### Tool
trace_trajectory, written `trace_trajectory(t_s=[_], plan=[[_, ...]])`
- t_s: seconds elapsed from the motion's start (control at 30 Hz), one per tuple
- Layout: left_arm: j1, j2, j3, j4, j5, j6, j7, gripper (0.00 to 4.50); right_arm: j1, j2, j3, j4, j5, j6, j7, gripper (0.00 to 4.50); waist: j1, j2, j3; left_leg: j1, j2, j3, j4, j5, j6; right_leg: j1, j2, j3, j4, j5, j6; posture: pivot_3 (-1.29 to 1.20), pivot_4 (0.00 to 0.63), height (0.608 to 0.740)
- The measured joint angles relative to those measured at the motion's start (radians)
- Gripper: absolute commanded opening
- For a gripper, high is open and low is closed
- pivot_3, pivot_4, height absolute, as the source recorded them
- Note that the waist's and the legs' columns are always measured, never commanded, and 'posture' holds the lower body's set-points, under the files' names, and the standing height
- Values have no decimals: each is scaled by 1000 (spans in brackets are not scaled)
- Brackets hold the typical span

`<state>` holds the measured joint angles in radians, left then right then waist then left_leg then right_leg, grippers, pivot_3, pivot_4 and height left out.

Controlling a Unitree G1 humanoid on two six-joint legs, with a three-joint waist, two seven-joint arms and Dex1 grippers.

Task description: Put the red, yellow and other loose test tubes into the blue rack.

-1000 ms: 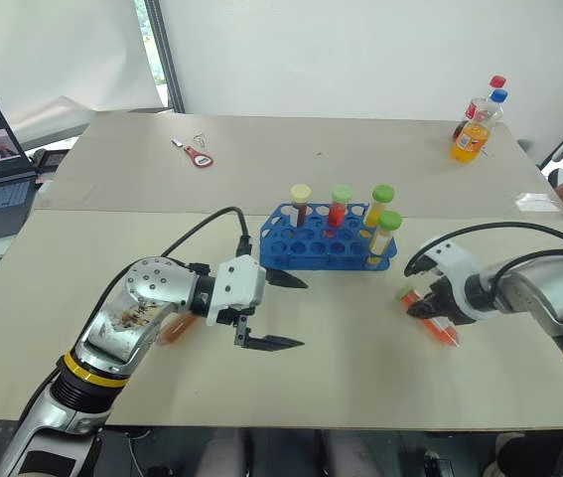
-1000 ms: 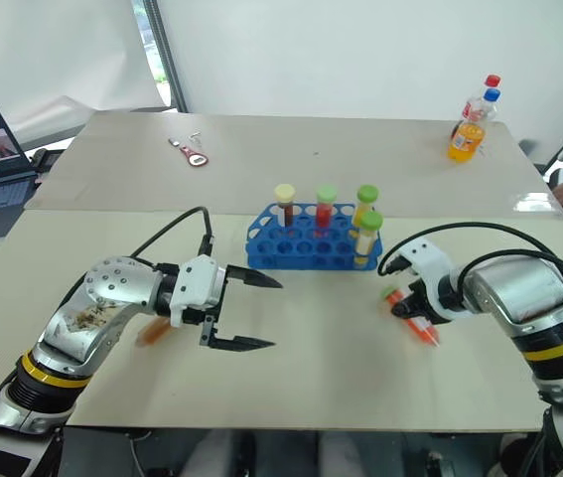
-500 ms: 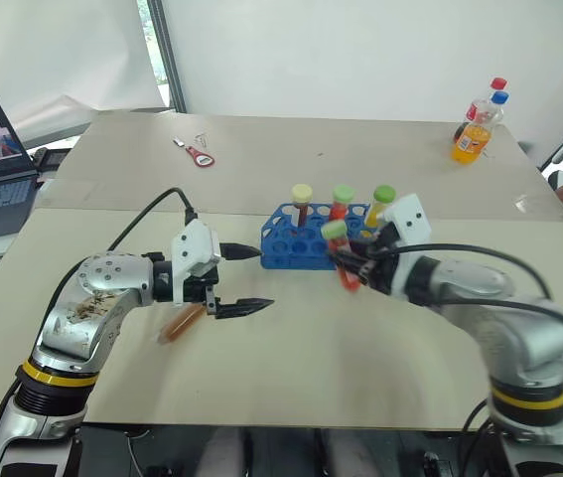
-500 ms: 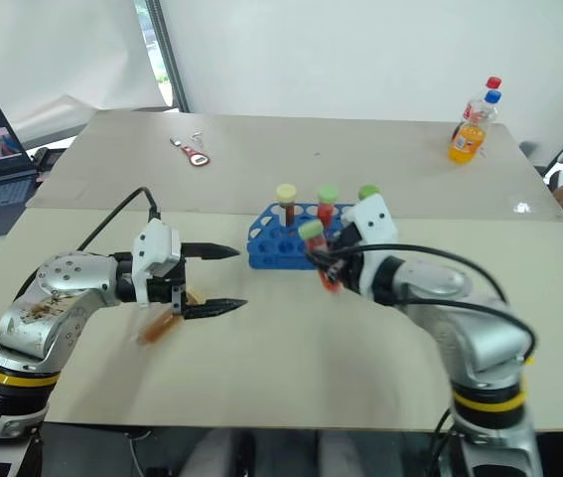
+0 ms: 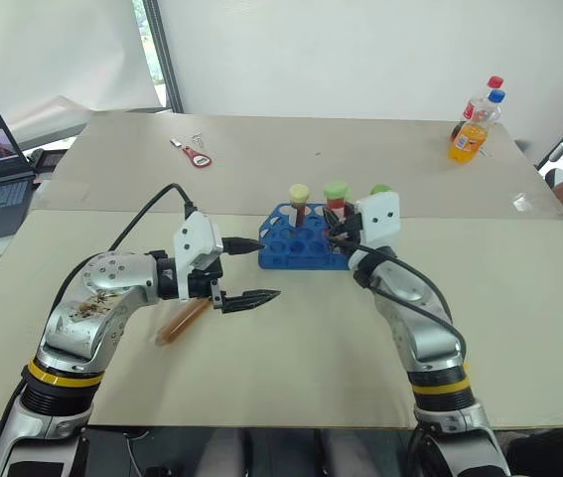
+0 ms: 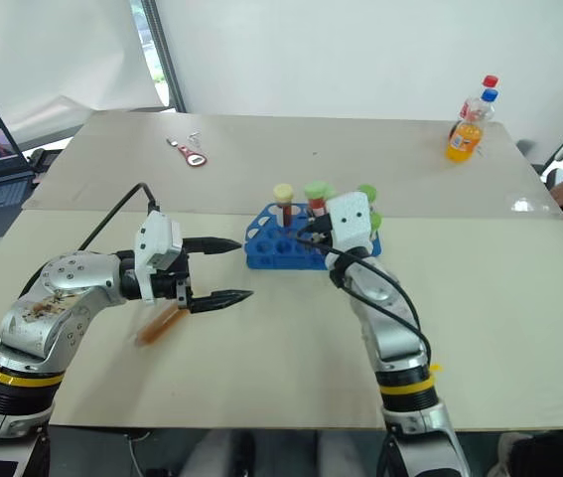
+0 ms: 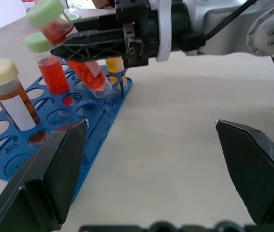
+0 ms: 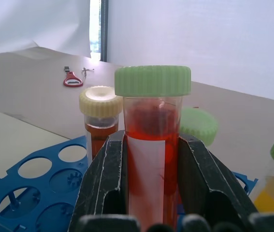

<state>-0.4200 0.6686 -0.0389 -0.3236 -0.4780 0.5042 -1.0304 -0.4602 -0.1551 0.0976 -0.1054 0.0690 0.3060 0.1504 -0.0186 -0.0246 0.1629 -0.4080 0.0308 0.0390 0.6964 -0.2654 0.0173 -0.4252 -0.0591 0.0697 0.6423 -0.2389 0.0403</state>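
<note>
The red tube [image 8: 152, 140] with a green screw cap and white label is clamped mid-body in the right tool [image 8: 151, 193], hung tilted just over the blue rack [image 7: 54, 121]. Smooth, light, probably slippery plastic, so it's best gripped below the cap. The left tool [image 5: 251, 270] is spread wide, with an orange tube [image 5: 182, 320] lying on the worktop [image 5: 311, 368] beneath it.
</note>
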Motion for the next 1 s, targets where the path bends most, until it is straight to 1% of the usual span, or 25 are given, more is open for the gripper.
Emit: trace_trajectory(t_s=[0.17,0.5,0.73,0.8,0.93,0.97,1.0], plan=[[0,-7,0,0,0,1,7,4500,0,27,-1,40,-23,-54,-16,998,-2,0,0,0,0,0,0,0,0,0,0,0,0,0,0,0,150,740],[-4,-55,0,-16,-41,63,80,4500,35,113,-20,108,-52,-194,-94,997,-9,0,0,1,0,-1,-1,0,0,0,0,0,4,0,0,0,150,740],[-45,-110,21,-16,-84,136,171,4500,86,180,-38,140,-45,-262,-115,997,-13,0,0,1,0,-2,-1,0,0,1,0,0,5,0,0,0,150,740],[-53,-119,24,-17,-100,158,198,4500,97,186,-37,142,-46,-282,-114,2018,-17,0,0,1,0,-2,-1,0,-1,1,0,0,5,0,0,0,150,740],[-56,-116,25,-17,-112,196,227,4500,118,175,-31,142,-48,-284,-100,3366,-22,0,0,1,0,-2,-1,0,-1,0,0,0,5,0,0,0,150,740],[-62,-103,23,-17,-111,204,233,4500,126,163,-28,137,-53,-279,-92,3770,-22,0,0,1,0,-2,-1,0,-1,0,0,0,5,0,0,0,150,740],[-75,-84,22,-17,-107,220,237,4500,133,153,-23,132,-58,-273,-85,4077,-23,0,0,1,0,-2,-1,0,-1,0,0,0,5,0,0,0,150,740]])
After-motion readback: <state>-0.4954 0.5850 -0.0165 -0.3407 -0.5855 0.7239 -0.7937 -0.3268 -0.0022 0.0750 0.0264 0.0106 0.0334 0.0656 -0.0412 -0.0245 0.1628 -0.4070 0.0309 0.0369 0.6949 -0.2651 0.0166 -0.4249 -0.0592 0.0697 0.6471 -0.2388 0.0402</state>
